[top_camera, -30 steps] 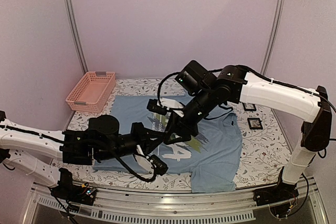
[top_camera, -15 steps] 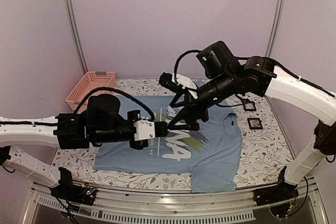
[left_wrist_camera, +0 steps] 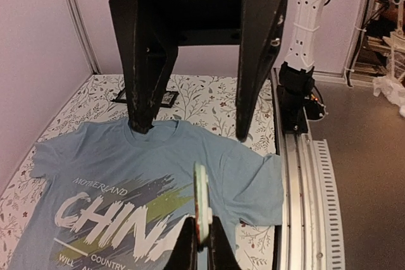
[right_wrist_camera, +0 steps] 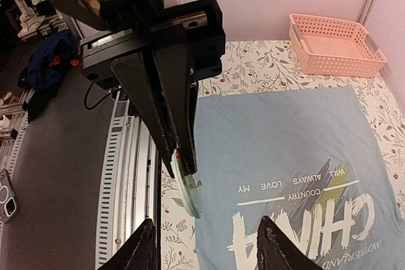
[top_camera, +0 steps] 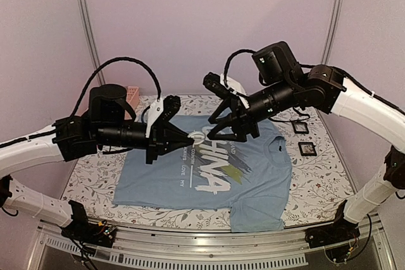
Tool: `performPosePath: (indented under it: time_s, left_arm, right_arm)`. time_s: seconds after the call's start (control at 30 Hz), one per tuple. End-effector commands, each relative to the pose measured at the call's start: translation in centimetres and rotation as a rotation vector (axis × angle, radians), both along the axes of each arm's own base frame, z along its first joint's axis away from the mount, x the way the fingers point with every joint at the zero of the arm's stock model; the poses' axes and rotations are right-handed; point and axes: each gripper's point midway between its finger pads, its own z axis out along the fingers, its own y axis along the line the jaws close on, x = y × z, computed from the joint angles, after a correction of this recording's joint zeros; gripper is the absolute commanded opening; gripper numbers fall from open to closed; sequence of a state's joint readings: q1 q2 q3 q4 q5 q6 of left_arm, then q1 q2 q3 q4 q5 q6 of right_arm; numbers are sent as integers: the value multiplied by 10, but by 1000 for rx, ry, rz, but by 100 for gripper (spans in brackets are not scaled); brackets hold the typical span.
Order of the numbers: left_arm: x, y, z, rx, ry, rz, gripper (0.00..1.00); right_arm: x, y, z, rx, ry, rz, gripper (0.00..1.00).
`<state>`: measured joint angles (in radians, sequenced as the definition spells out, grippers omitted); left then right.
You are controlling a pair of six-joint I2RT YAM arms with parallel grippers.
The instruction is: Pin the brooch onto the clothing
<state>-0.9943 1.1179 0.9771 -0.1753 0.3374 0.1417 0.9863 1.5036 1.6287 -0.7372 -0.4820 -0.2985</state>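
High rear camera; two raised wrist cameras face to face; T-shirt (top_camera: 266, 175) common to all three.

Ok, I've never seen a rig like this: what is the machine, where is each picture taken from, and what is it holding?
It is a robot with a left arm and a right arm bolted at the near edge of a table, each ending in a two-finger hand. The wide picture comes from a fixed camera above and behind the arms. The other two come from a camera on each wrist. On the flowered table a light blue T-shirt with a white CHINA print lies flat, with a pink basket at the back corner and small black frames to the right. Both hands hang above the shirt, facing each other. The left hand pinches the brooch, seen edge-on. The right hand is open and empty.
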Motion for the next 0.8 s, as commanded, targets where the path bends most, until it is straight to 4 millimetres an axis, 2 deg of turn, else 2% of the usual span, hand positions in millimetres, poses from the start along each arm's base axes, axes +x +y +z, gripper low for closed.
performPosePath:
  time_s: [0.0,0.13,0.2,0.33,0.43,0.53,0.67,0.77]
  left_arm:
    - [-5,-2,8,-16,79,-28,0]
    - [-4,-1,15,-49,78,-20,0]
    - [-2,-1,17,-50,80,-11,0]
    - [-2,-2,11,-25,85,-14,0]
    - [2,0,13,-34,75,9,0]
    - [1,1,13,-24,65,6,0]
    - [5,2,14,-8,59,25,0]
    - [5,3,14,-10,54,28,0]
  right_arm:
    - [-3,14,2,20,35,59,50]
    - [-6,13,-5,19,40,74,49]
    - [-8,12,-5,28,37,75,56]
    - [-9,11,10,70,31,70,57]
    - [-9,11,16,88,19,64,53]
    - [-6,11,20,94,7,47,43]
    - [-3,14,15,62,21,45,33]
    - [-4,20,8,39,45,66,32]
